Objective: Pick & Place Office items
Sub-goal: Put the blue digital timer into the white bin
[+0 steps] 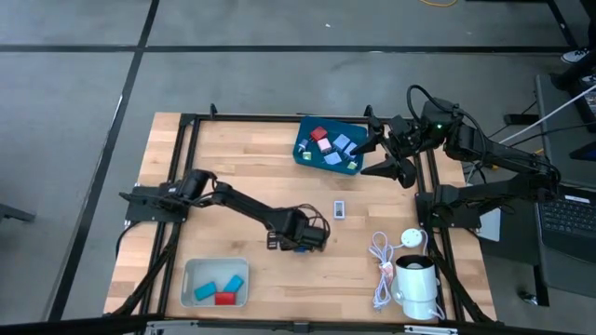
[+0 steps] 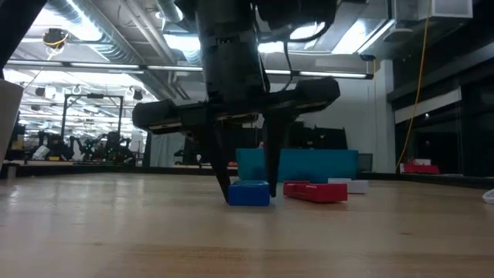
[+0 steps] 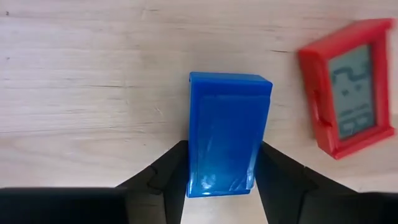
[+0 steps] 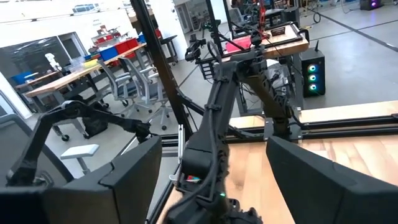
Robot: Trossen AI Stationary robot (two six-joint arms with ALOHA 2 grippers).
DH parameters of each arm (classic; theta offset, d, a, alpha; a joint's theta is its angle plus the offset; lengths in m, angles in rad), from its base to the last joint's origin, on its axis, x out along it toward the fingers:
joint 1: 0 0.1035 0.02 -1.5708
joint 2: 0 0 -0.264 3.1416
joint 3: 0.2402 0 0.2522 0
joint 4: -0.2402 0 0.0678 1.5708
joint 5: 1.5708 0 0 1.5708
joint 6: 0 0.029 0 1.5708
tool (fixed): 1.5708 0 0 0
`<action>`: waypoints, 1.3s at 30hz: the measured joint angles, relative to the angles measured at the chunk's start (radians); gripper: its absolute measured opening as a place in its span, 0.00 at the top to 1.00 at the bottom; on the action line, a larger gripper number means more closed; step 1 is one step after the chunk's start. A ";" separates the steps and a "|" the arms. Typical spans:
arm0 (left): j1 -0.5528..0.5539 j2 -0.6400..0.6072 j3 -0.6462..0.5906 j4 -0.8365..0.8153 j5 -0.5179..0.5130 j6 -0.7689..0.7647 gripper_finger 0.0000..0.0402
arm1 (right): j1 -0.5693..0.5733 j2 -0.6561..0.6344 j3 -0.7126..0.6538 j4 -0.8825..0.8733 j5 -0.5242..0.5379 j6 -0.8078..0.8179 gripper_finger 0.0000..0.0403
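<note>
A blue rectangular piece (image 3: 227, 134) lies flat on the wooden table (image 1: 233, 167) near its middle. My left gripper (image 1: 303, 234) points down over it, its two fingers shut on the piece's sides. A red piece with a grey face (image 3: 348, 87) lies flat just beside it. A teal bin (image 1: 303, 149) at the far side holds several red, blue, lavender and white pieces. My right gripper (image 1: 377, 154) hangs open and raised beside that bin, with nothing between its fingers. My left gripper pinches the blue piece by its two long sides (image 3: 194, 177) between the two fingers, near one short end. The fingers (image 2: 225, 184) come from above, pointing down, and lie across the piece. The piece lies flat on the table.
A white tray (image 1: 191, 279) at the near left holds two blue pieces and a red piece. A coiled white cable (image 1: 380, 270) and a white cylindrical device (image 1: 416, 284) lie at the near right. A black frame (image 1: 186, 167) runs around the table.
</note>
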State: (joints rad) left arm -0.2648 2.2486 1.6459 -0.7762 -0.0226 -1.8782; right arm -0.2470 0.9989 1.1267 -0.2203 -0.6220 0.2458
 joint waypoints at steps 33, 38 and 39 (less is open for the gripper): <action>-0.560 -0.367 0.035 -0.344 0.095 -0.269 0.62 | -0.001 0.041 0.001 0.011 0.005 -0.041 0.26; -0.591 -0.366 0.004 -0.424 0.172 -0.298 0.62 | -0.001 0.045 0.001 0.015 0.013 -0.041 0.26; -0.587 -0.366 0.001 -0.440 0.169 -0.296 0.62 | -0.001 0.044 0.001 0.022 0.013 -0.041 0.26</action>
State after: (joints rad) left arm -0.8514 1.8824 1.6464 -1.2160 0.1462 -2.1740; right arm -0.2481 1.0433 1.1275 -0.1981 -0.6094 0.2052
